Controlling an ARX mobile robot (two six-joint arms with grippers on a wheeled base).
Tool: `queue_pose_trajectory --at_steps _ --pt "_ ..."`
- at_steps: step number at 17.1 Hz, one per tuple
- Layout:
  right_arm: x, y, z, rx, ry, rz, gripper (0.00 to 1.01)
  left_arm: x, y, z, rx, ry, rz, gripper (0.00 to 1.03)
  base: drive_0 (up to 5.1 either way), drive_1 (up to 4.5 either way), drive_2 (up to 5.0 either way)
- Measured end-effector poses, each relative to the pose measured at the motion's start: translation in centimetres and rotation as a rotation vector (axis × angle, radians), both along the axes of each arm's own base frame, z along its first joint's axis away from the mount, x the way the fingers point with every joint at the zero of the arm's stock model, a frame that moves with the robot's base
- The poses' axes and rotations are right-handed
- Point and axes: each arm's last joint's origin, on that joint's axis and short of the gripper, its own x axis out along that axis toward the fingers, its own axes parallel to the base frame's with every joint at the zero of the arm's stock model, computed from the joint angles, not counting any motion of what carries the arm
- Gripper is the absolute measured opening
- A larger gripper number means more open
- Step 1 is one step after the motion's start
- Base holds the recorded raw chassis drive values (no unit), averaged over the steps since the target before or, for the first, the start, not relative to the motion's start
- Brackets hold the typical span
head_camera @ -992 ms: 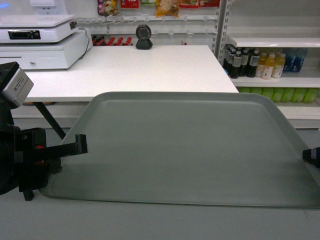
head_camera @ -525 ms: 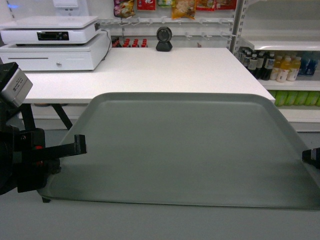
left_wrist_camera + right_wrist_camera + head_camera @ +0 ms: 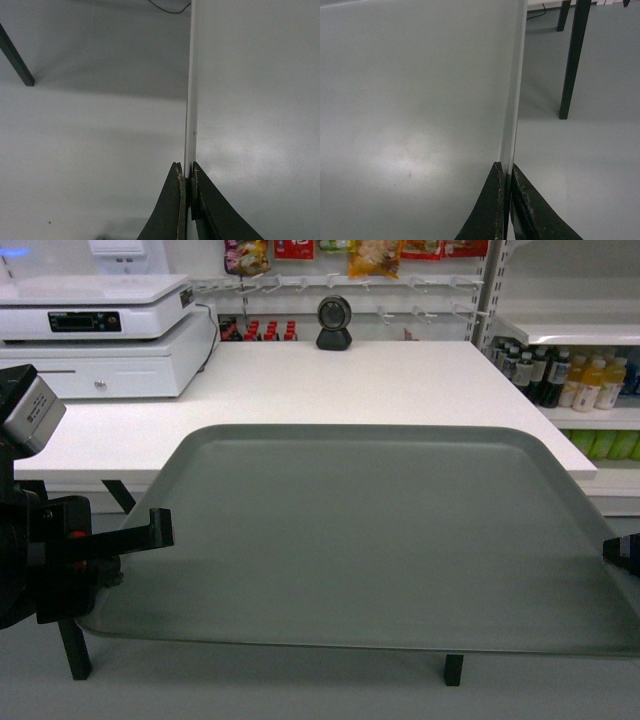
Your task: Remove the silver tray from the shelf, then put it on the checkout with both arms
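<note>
Two grippers carry the tray (image 3: 370, 540) level in mid-air, just short of the checkout (image 3: 330, 390). Left gripper (image 3: 186, 176) pinches the left rim; right gripper (image 3: 507, 172) pinches the right rim. Stiff, thin and probably light, smooth-rimmed: opposite-edge grips suit it, though it may slip.

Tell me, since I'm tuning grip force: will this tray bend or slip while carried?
The tray probably stays stiff: held only at its side edges, it looks flat. Its smooth surface might slip, since the left gripper and right gripper pinch just the thin rim.
</note>
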Motion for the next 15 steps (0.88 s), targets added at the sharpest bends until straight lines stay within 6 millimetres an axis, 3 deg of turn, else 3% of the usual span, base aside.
queue_pose_trajectory --at_steps 15 --pt "0.02 0.00 0.03 0.001 -0.004 0.000 0.02 0.04 -0.01 0.04 -0.002 -0.005 0.000 0.03 0.0 4.33 -4.3"
